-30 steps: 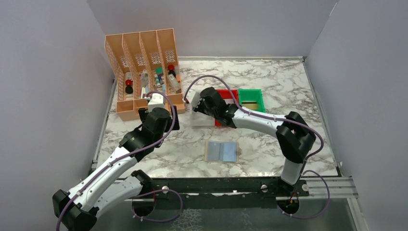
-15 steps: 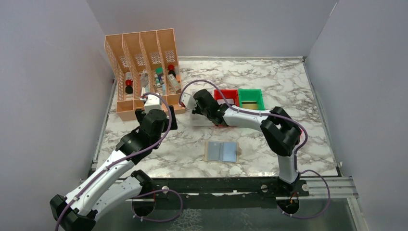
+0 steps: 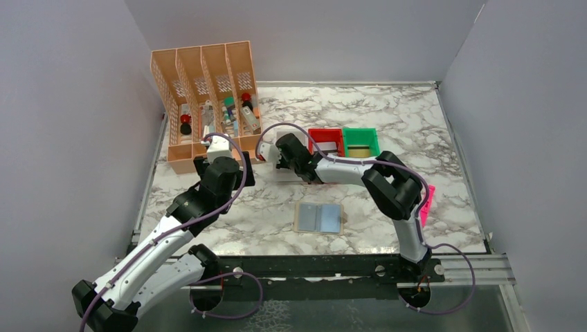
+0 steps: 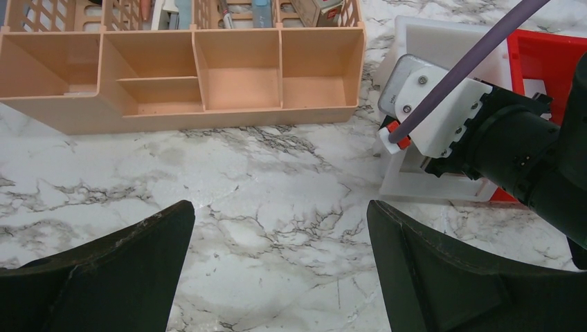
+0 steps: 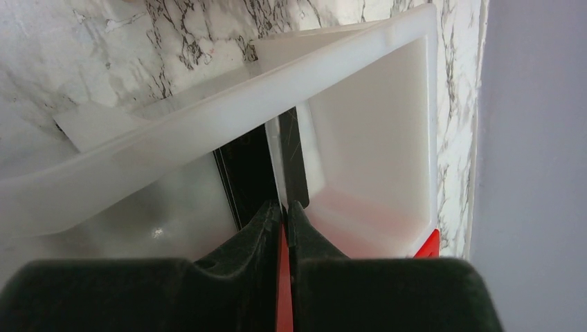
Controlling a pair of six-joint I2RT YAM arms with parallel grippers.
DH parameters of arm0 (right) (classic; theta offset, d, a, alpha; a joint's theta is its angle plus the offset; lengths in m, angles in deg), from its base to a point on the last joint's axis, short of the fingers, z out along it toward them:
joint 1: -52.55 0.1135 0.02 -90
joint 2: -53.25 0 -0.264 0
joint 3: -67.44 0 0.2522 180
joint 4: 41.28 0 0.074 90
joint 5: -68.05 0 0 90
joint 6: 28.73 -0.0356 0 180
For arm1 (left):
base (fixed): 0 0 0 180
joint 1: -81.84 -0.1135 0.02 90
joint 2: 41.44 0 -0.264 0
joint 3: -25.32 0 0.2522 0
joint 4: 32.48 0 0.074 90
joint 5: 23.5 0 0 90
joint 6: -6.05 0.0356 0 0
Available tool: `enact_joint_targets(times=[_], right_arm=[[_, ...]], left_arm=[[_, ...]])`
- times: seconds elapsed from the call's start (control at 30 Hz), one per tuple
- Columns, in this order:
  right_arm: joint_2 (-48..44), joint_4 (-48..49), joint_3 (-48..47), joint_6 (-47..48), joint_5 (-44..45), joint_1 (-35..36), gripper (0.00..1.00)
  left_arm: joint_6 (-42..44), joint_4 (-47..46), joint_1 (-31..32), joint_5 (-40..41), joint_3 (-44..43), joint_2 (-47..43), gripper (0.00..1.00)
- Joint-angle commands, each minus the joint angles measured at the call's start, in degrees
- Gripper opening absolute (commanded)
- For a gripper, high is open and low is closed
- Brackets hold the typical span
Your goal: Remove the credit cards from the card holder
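Note:
The card holder (image 3: 318, 217) lies open and flat on the marble near the front, its two blue-grey panels showing and no card visible in it. My right gripper (image 3: 282, 153) is at the white bin (image 3: 292, 177). In the right wrist view the gripper (image 5: 284, 205) is shut on a thin black card (image 5: 293, 159), held edge-on inside the white bin (image 5: 374, 124). A silver-grey card (image 3: 332, 146) lies in the red bin (image 3: 325, 131). A gold-and-dark card (image 3: 360, 149) lies in the green bin (image 3: 363, 131). My left gripper (image 4: 280, 207) is open and empty over bare marble left of the white bin.
The orange slotted organizer (image 3: 208, 97) stands at the back left and fills the top of the left wrist view (image 4: 208, 76). A pink marker (image 3: 427, 200) lies by my right arm's elbow. Grey walls close in the table on three sides.
My right gripper has moved down into the white bin and the arm's elbow has folded in, uncovering the pink marker. My left gripper drew back slightly, then stayed still.

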Motion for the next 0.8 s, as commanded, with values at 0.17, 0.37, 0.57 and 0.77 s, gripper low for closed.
enact_joint_targets(times=[0.17, 0.37, 0.57, 0.77], right_arm=[[-2.4, -0.3, 0.0, -5.8, -4.6, 0.5, 0.32], [-9.2, 1.3, 1.6, -11.0, -6.6, 0.5, 0.35], [-22.0, 5.8, 10.1, -25.6, -9.2, 0.5, 0.38], [-31.3, -8.2, 17.7, -60.9, -10.6, 0.5, 0.45]], left_arm=[[-0.3, 0.4, -0.5, 1.4, 0.6, 0.1, 0.99], [-0.3, 0.4, -0.6, 1.1, 0.6, 0.7, 0.99], [-0.2, 0.5, -0.6, 1.1, 0.7, 0.8, 0.99], [-0.2, 0.5, -0.6, 1.3, 0.7, 1.1, 0.99]])
